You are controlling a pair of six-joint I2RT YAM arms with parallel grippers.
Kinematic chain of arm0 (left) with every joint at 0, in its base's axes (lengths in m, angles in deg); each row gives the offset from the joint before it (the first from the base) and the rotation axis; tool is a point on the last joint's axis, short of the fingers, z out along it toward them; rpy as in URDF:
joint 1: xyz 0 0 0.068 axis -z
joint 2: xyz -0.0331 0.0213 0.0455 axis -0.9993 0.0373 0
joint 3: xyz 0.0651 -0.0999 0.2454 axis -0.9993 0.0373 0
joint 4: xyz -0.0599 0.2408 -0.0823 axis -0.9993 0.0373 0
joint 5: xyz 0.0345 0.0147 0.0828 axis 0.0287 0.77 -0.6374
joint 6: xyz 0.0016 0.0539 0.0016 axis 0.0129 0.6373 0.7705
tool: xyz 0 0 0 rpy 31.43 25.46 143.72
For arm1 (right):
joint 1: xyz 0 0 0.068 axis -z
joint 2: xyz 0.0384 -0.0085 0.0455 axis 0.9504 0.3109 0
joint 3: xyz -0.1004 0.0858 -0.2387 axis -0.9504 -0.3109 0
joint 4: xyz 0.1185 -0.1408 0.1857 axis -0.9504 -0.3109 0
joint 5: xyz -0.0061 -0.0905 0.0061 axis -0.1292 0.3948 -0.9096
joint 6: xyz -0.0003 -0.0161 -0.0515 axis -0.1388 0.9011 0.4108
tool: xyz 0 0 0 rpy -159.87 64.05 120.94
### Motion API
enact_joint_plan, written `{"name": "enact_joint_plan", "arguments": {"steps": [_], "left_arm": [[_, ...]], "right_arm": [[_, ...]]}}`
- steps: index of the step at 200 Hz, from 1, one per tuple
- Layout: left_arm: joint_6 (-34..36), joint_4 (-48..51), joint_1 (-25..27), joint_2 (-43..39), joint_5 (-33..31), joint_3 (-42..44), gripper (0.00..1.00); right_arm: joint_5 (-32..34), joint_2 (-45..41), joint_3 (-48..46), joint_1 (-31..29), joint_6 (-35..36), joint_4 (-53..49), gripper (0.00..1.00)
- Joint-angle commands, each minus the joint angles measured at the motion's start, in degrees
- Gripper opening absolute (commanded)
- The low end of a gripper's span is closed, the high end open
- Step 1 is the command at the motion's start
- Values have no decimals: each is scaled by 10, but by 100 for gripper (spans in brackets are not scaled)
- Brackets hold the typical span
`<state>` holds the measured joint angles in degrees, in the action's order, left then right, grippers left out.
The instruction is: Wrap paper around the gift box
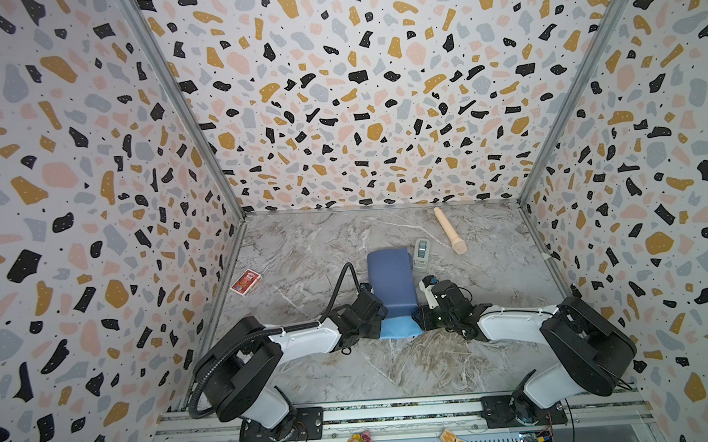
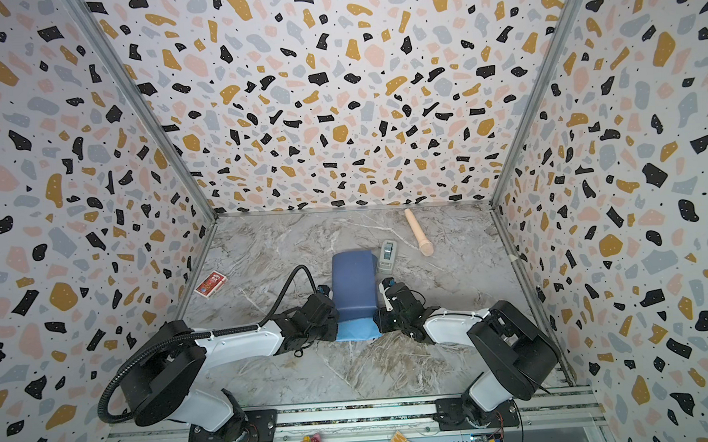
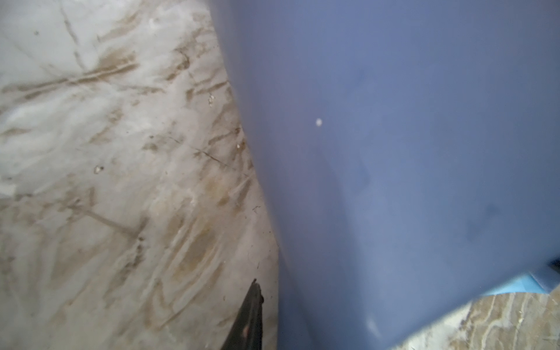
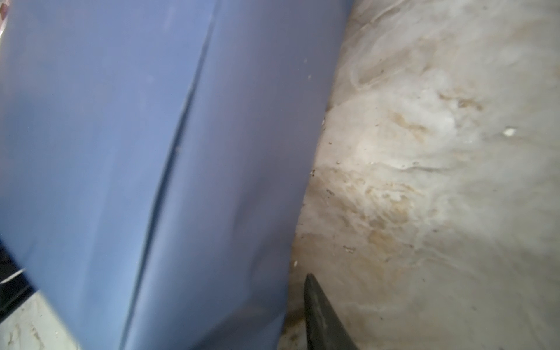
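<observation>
Blue paper (image 1: 392, 282) could tear or skew should left claw (image 1: 376, 317) and right claw (image 1: 419, 315), closure not discernible, pull its corners unevenly.

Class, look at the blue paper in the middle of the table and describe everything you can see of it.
The paper is a thin, plain blue sheet, its duller darker face up, draped in a smooth hump over something hidden. A lighter sky-blue flap lies flat on the marble table at its near end. One long crease runs along it. The left gripper and right gripper flank its near corners; whether they pinch it is hidden.
</observation>
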<state>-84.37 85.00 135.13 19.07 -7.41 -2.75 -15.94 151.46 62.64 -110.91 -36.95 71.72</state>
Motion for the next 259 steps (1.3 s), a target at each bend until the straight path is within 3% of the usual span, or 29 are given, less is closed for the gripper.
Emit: {"name": "enact_joint_plan", "arguments": {"steps": [1, 14, 73, 119, 137, 163, 207, 259], "left_arm": [[-13, -17, -1, 7, -5, -1, 16], [-14, -19, 0, 8, -1, 1, 18], [28, 23, -1, -59, 13, 17, 58], [127, 64, -1, -189, -63, 4, 80], [201, 39, -1, -205, -59, -19, 80], [354, -27, -2, -189, -2, -26, 78], [608, 4, 1, -115, 21, -77, 78], [740, 25, 2, -30, 41, -129, 74]], "right_arm": [[22, 5, 15, -1, 7, -18, 33], [20, 5, 16, 0, 7, -18, 33], [-20, -42, -1, 1, 23, -47, 42], [-94, -111, -19, 29, 51, -104, 54], [-125, -137, -11, 50, 63, -131, 58], [-183, -166, -8, 106, 80, -156, 60], [-229, -168, -5, 169, 100, -152, 60], [-247, -135, -2, 182, 90, -119, 59]]}}
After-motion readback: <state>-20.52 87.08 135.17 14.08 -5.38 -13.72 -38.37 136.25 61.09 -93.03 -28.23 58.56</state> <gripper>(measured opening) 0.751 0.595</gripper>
